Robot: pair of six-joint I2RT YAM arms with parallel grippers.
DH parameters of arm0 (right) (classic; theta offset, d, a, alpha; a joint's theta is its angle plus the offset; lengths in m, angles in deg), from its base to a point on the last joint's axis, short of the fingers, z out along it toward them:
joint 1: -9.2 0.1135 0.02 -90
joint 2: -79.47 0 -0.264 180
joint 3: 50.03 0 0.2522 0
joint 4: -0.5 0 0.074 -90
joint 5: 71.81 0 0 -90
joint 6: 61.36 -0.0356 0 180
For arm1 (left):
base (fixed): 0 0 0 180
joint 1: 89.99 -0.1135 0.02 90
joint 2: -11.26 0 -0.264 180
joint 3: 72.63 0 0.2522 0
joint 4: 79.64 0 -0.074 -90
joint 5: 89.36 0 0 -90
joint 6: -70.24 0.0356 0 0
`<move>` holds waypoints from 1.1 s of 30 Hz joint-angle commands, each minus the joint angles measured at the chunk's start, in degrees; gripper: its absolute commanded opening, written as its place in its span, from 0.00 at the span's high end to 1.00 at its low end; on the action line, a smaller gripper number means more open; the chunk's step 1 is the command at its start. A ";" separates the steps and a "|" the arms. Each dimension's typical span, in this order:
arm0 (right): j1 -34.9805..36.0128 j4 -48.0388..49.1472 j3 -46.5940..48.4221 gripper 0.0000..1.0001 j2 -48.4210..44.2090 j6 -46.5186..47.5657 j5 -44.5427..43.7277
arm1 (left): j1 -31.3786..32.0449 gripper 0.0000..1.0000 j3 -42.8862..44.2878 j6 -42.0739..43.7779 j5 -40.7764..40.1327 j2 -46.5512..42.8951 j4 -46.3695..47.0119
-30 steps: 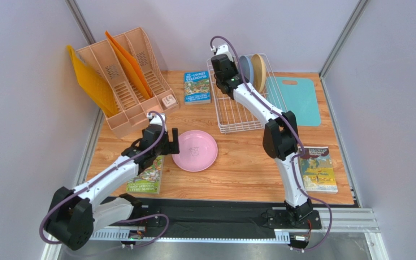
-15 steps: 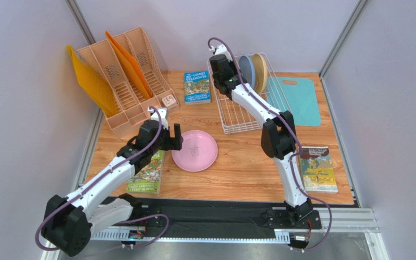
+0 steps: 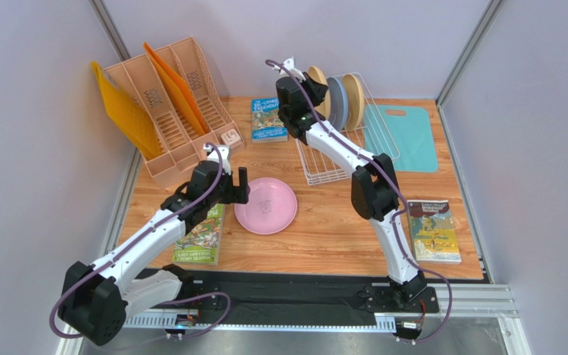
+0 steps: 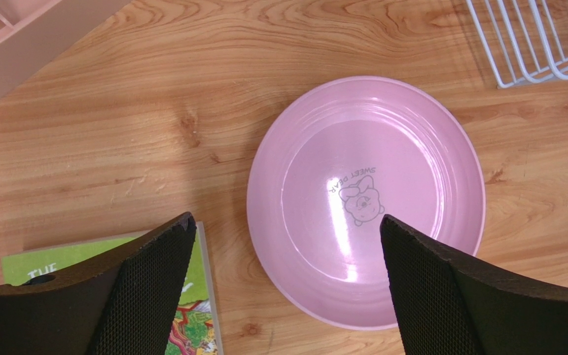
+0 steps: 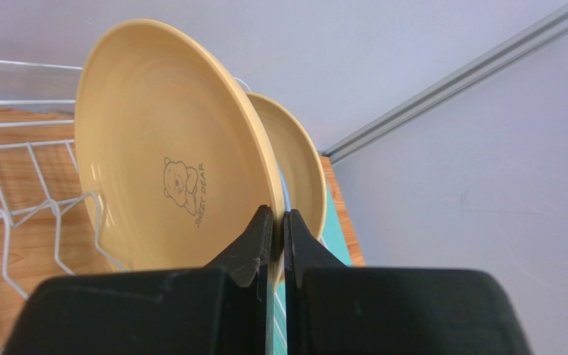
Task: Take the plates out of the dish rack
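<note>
Four plates are in view, one out on the counter (image 3: pixel 324 229) and three at the rack (image 3: pixel 331 176). At far left a peach organiser (image 3: pixel 172 118) holds two orange folders (image 3: pixel 120 103). Near it the left jaws hang spread wide and empty above the counter, one finger (image 4: pixel 154 296) over the corner of a green book (image 3: pixel 199 240), the other over the near rim of the pink plate (image 3: pixel 266 205). That plate lies flat and face up, just left of the rack's front corner. A blue book (image 3: pixel 269 118) lies behind it, left of the rack.

At the rack's back left the right jaws are pressed together on the rim of a tan plate (image 5: pixel 168 148), which stands on edge with its bear mark facing the wrist camera. Whether it touches the wires I cannot tell. Right of it a blue plate (image 3: pixel 336 96) and a second tan plate (image 3: pixel 354 96) stand upright between the prongs. A teal board (image 3: pixel 405 140) lies flat beside the rack. Another book (image 3: pixel 434 231) sits near the right front corner.
</note>
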State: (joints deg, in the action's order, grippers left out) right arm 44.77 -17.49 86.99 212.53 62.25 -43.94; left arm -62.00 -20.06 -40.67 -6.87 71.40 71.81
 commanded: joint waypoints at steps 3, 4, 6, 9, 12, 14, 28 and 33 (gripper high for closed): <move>1.34 14.00 -5.82 1.00 -7.61 5.96 -5.81 | -0.04 0.01 0.66 0.34 2.93 -0.47 1.78; 1.60 13.29 -6.88 1.00 -9.20 4.99 -5.64 | -0.04 0.01 0.74 0.43 3.98 -0.29 2.21; 2.04 7.79 -8.82 1.00 -13.84 -0.60 -5.29 | -0.04 0.01 0.92 0.43 4.69 0.33 2.48; 3.01 -1.36 -13.04 1.00 -21.31 -7.66 -3.70 | 0.05 0.00 1.27 0.34 6.54 0.77 3.45; 4.33 -3.59 -19.45 1.00 -27.82 -11.89 -3.96 | -0.04 0.06 1.36 0.16 8.72 0.68 4.59; 4.85 -5.16 -22.62 1.00 -30.56 -14.69 -3.62 | 0.05 0.07 1.71 -0.45 10.05 0.77 4.94; 8.72 -29.08 -42.30 1.00 -55.26 -45.11 20.28 | 0.05 0.19 -1.45 -5.10 19.98 -5.64 16.08; 9.43 -28.73 -49.16 1.00 -62.03 -52.23 31.00 | 0.05 0.23 -3.21 -6.78 23.41 -6.44 20.75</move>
State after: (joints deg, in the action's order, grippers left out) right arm 53.36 -47.17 40.68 156.57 20.24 -24.27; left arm -62.00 -21.85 -45.28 11.98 65.32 85.56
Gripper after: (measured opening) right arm 0.032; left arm 0.783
